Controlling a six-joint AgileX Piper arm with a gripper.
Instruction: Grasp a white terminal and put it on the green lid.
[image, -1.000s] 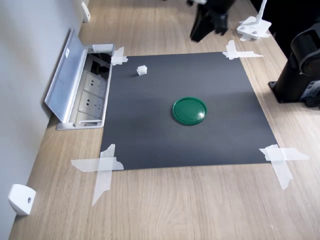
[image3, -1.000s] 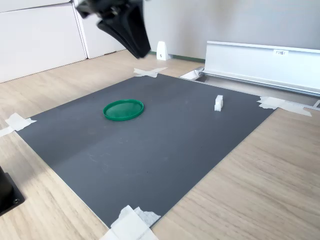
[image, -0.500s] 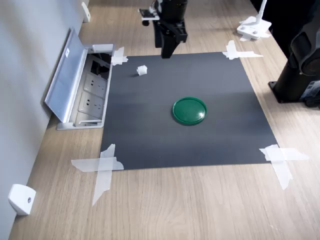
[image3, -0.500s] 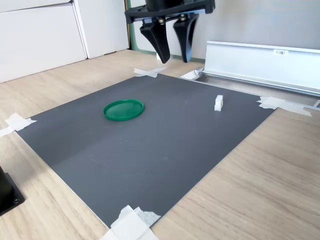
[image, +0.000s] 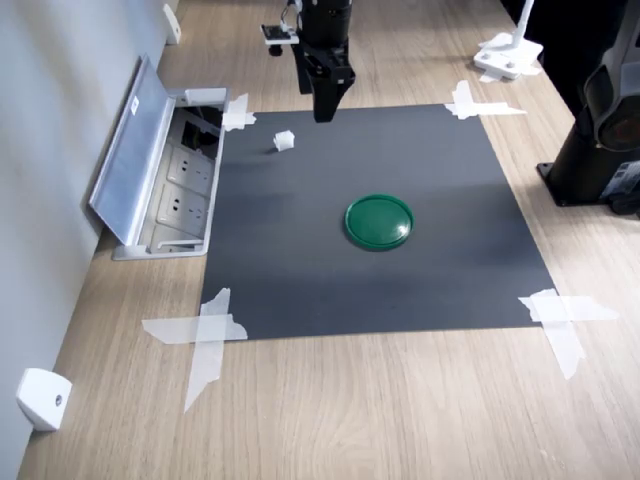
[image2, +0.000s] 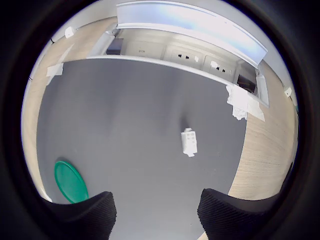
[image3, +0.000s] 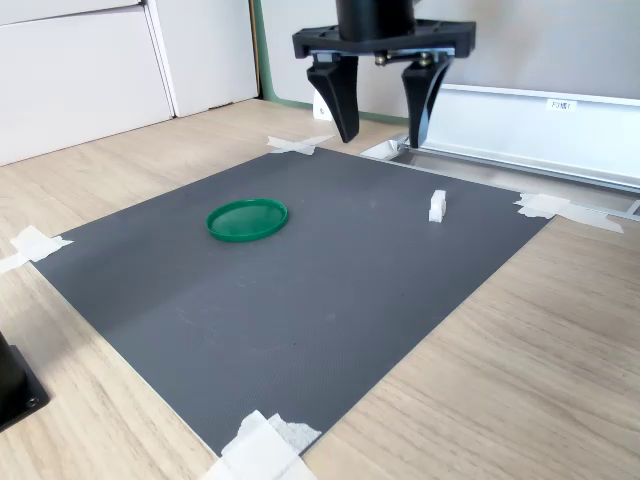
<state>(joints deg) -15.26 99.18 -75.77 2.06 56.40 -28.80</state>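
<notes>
Flat, the white terminal (image3: 437, 205) lies on its long side.

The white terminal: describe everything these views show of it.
The white terminal is a tiny white block, plastic by its look, with small moulded recesses on one face in the wrist view. It rests on the dark mat near the corner beside the open socket box, far from the green lid. Nothing touches it but the mat. The gripper hangs above the mat nearby, jaws open and empty.
</notes>
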